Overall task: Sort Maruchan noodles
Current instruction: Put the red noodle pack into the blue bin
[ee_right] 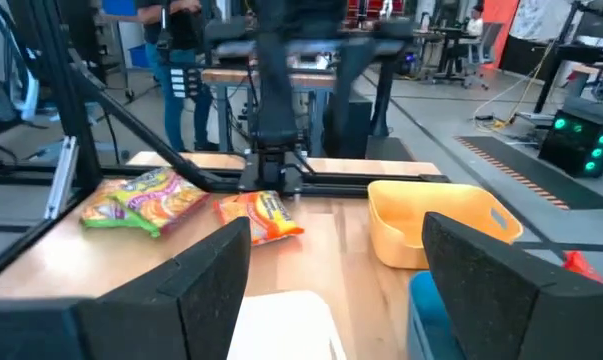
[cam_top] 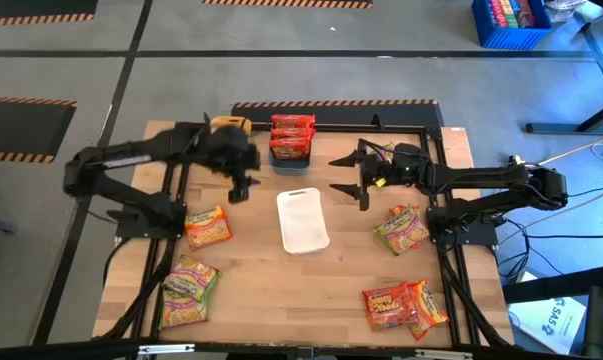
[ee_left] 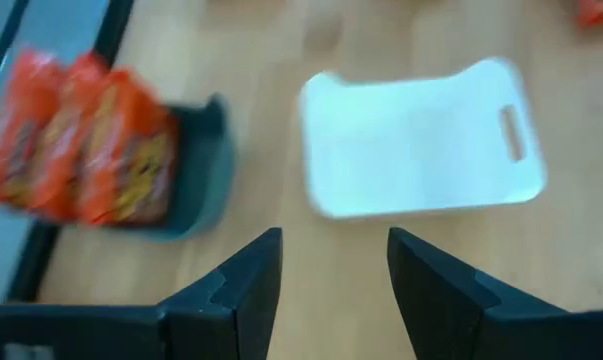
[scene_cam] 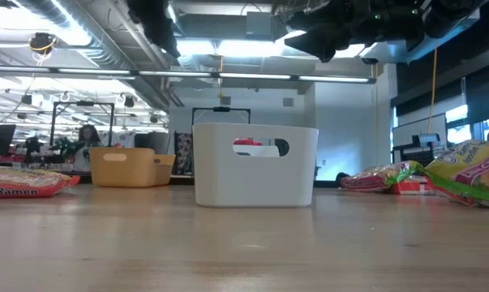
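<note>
Both grippers, left [cam_top: 243, 186] and right [cam_top: 352, 180], hang open and empty above the wooden table [cam_top: 281, 280]. Crinkly red noodle packets [cam_top: 292, 135] fill the blue tray [cam_top: 290, 163]; the smooth white bin [cam_top: 302, 220] sits beside it.

I'm working in an open-plan robotics lab: hazard-striped floor tape [cam_top: 331, 102] borders my wooden table [cam_top: 301, 280], with exposed ceiling ducts [scene_cam: 90, 40], monitor desks and standing people [ee_right: 181, 60] beyond.
</note>
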Controlling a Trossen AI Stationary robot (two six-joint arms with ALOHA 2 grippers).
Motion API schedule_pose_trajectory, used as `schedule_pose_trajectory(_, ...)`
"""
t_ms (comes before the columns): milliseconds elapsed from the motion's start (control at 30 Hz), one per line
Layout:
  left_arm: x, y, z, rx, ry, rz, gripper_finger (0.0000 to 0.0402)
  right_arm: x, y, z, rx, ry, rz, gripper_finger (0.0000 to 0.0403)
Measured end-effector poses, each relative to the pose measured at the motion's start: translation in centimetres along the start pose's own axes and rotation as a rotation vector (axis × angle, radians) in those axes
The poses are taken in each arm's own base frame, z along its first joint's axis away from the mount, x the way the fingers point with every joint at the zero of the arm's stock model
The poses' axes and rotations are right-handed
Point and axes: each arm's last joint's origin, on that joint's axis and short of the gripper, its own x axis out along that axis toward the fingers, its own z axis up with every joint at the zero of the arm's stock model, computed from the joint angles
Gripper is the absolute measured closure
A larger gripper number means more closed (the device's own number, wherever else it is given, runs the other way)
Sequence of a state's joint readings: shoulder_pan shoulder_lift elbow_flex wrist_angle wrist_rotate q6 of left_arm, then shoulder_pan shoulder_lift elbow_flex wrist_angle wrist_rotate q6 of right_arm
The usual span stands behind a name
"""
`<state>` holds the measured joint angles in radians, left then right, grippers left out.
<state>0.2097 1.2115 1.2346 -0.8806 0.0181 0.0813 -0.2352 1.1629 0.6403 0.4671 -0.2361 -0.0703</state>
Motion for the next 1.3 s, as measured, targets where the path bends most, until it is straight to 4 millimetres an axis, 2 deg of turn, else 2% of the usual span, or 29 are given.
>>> schedule_pose_trajectory(200, 2.9, -2.9, -3.3, 0.080, -0.282, -0.068, 0.0227, 0.3, 0.3, 0.4, 0.078, 0.043, -0.012, 0.0123)
schedule_pose_trajectory(333, 5.3, -4.0, -5.5, 0.173, -0.351, -0.078, 0.0227, 0.5, 1.6, 1.5, 0.169, 0.084, 0.020, 0.0123)
schedule_pose_trajectory(533, 7.3, -4.6, -7.3, 0.202, -0.386, -0.064, 0.0227, 0.6, 5.0, 3.8, 0.254, 0.317, 0.060, 0.0123)
schedule_pose_trajectory(600, 7.4, -4.8, -7.5, 0.207, -0.408, -0.077, 0.0227, 0.2, 6.4, 4.5, 0.272, 0.413, 0.063, 0.0123)
schedule_pose_trajectory(733, 7.3, -5.3, -7.3, 0.171, -0.449, -0.106, 0.0227, -1.3, 9.0, 4.6, 0.383, 0.631, 0.074, 0.0123)
schedule_pose_trajectory(933, 6.9, -6.4, -7.0, 0.113, -0.496, -0.166, 0.0227, -3.1, 12.7, 2.2, 0.587, 0.845, 0.049, 0.0123)
schedule_pose_trajectory(1133, 7.1, -8.7, -7.4, 0.114, -0.461, -0.260, 0.0227, -5.1, 16.5, -0.7, 0.778, 0.987, -0.028, 0.0123)
schedule_pose_trajectory(1300, 7.7, -10.8, -8.0, 0.111, -0.412, -0.325, 0.0227, -5.7, 20.3, -2.3, 0.885, 0.983, -0.052, 0.0123)
